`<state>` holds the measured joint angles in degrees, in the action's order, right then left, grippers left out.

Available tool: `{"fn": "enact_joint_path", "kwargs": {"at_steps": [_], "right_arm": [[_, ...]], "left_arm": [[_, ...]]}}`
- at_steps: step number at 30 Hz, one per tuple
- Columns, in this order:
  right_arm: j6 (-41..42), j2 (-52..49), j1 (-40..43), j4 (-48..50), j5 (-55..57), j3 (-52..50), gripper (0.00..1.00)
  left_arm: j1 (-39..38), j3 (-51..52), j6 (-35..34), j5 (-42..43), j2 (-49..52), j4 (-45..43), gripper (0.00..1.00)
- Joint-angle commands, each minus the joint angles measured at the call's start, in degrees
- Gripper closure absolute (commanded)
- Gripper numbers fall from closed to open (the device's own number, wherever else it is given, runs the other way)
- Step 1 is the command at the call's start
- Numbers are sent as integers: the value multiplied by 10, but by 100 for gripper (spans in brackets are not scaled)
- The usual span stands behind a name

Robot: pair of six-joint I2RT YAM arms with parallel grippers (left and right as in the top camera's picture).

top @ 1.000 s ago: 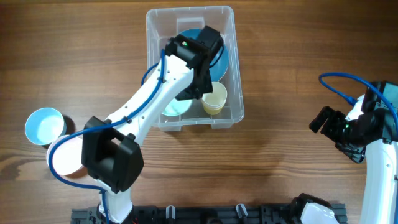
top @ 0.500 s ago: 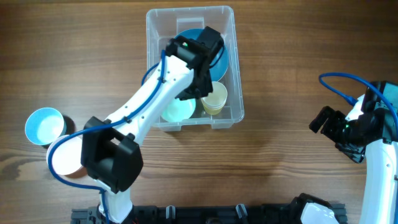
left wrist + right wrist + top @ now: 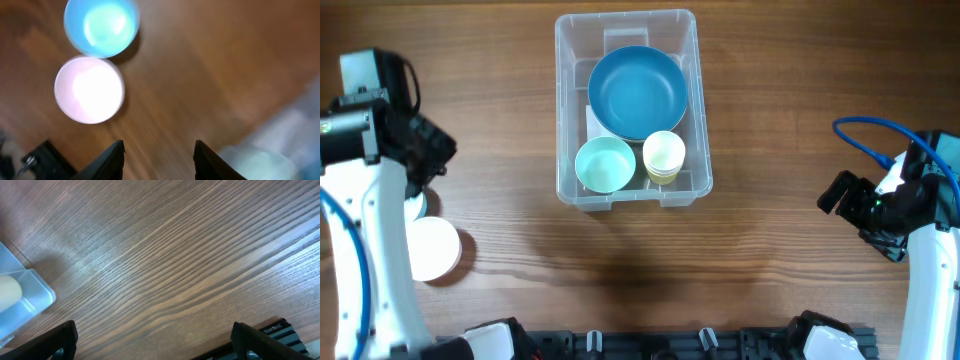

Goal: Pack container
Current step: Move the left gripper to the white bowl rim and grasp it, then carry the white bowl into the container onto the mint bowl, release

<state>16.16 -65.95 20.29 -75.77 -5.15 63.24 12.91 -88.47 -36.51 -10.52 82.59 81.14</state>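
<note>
The clear plastic container (image 3: 565, 120) stands at the table's far centre. It holds a blue plate (image 3: 635, 92), a mint bowl (image 3: 605, 164) and a yellow cup (image 3: 664, 155). My left gripper (image 3: 430, 152) is open and empty at the table's left side, far from the container. In the blurred left wrist view the open fingers (image 3: 159, 155) hang over bare wood, with a light blue bowl (image 3: 101, 27) and a pale pink bowl (image 3: 89, 90) ahead. My right gripper (image 3: 840, 192) is open and empty at the right; its fingers also show in the right wrist view (image 3: 155, 340).
The pale bowl (image 3: 432, 248) sits on the table at the front left; the light blue bowl is mostly hidden under my left arm in the overhead view. The container's corner (image 3: 30, 297) shows in the right wrist view. A black rail (image 3: 650, 345) runs along the front edge.
My left arm has pulled out of the container and swung to the far left of the table. The mint bowl stays in the container. The right arm has not moved.
</note>
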Motion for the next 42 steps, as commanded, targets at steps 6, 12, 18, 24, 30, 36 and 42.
{"fn": "enact_joint_path", "kwargs": {"at_steps": [6, 12, 18, 24, 30, 36, 42], "right_arm": [[-12, 0, -2, 0, -8, -3, 0], [-12, 0, -2, 0, -9, -3, 0], [-12, 0, -2, 0, -9, -3, 0], [-12, 0, -2, -1, -9, -3, 0], [-12, 0, -2, -1, -9, -3, 0], [-11, 0, -2, -1, -9, -3, 0], [-12, 0, -2, -1, -9, -3, 0]], "left_arm": [[67, 269, 2, 45, 10, -176, 46], [68, 350, 2, 44, 10, -257, 42], [69, 353, 2, 4, 10, -262, 41], [70, 389, 1, -8, 16, -289, 41], [82, 414, 0, -9, 46, -354, 40], [89, 414, 1, -9, 93, -397, 63], [89, 414, 2, 10, 108, -414, 96]]}}
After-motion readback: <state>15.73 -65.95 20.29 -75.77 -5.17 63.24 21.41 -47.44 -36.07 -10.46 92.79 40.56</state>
